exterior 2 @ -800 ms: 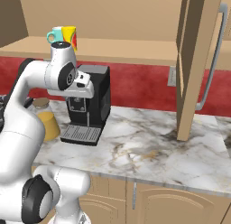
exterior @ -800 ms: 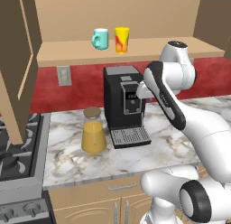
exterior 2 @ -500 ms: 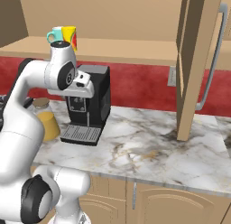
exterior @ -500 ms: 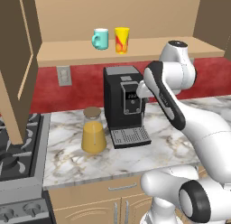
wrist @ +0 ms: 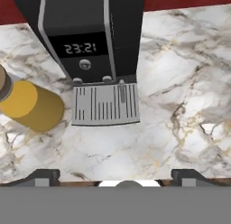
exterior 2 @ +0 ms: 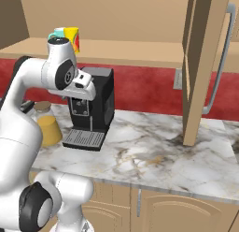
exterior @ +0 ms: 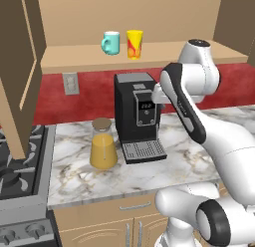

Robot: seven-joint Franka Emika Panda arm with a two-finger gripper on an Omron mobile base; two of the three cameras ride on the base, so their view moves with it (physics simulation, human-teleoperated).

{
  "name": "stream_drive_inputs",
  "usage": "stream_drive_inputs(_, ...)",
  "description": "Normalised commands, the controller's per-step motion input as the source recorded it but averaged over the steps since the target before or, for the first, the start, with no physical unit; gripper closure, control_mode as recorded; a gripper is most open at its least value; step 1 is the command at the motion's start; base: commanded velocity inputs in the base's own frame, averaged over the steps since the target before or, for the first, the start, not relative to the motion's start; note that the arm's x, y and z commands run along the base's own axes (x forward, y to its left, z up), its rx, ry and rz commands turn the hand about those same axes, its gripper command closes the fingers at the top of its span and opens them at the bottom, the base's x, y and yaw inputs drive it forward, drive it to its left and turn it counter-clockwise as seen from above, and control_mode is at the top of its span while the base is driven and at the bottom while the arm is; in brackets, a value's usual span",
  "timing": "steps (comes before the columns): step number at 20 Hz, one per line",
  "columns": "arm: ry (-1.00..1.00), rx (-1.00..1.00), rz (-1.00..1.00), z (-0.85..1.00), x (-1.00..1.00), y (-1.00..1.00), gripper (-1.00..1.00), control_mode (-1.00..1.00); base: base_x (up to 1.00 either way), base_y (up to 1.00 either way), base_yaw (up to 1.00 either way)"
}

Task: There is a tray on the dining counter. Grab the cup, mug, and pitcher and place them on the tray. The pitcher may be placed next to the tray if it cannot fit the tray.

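- The pitcher (exterior: 103, 146), a clear cone-shaped carafe of orange liquid with a round tan lid, stands upright on the marble counter (exterior: 164, 169), just beside the left side of a black coffee machine (exterior: 137, 116).
- The teal mug (exterior: 110, 42) and the yellow cup (exterior: 134, 44) stand side by side on a tan shelf (exterior: 74, 60) above the coffee machine, against the wall.
- A stove (exterior: 15, 176) sits at the counter's left end.
- The white arm bends in front of the coffee machine, high above the counter.
- In the hand view, the fingers (wrist: 43, 175) are spread wide and released, holding nothing, looking down at the coffee machine's drip grate (wrist: 105, 104) and the pitcher beside it.
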Motion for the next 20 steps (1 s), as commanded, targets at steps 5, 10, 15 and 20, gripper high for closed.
stream_drive_inputs(5, -0.09, 0.03, -0.2, 0.0, -0.37, 0.0, -1.0, -1.0, 0.0, 0.0, 0.0)
stream_drive_inputs(10, -0.13, 0.11, -0.26, 0.09, -0.2, 0.0, -1.0, -1.0, 0.0, 0.0, 0.0)
stream_drive_inputs(15, -0.18, 0.14, -0.22, 0.15, -0.07, 0.0, -1.0, -1.0, 0.0, 0.0, 0.0)
stream_drive_inputs(20, -0.22, 0.17, -0.03, 0.14, 0.0, 0.0, -1.0, -1.0, 0.0, 0.0, 0.0)
